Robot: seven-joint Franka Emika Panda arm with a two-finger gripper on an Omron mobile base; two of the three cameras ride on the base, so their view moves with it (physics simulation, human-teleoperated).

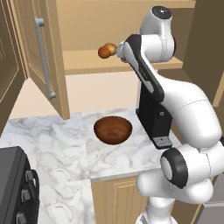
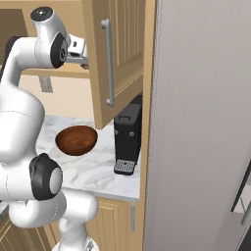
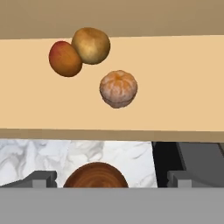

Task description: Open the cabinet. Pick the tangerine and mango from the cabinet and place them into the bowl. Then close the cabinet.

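The cabinet (image 1: 43, 65) stands open. The gripper (image 3: 111, 179) is spread wide and empty before its shelf (image 3: 175, 87), where the tangerine (image 3: 118, 89) lies near the mango (image 3: 65, 58). The bowl (image 1: 113, 129) rests on the surface (image 1: 57, 140) below.

Base views flank the arm, sharing the bowl (image 1: 113, 129) (counter level); hand view faces the cabinet (image 3: 175, 78) shelf closely.

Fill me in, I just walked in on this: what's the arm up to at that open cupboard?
The robot arm is reaching into the wall cabinet, whose doors are already open. Its gripper hovers with jaws open and empty over the shelf, lined up near the tangerine. The mango lies further back, touching a brownish fruit. The wooden bowl on the counter below holds nothing yet.
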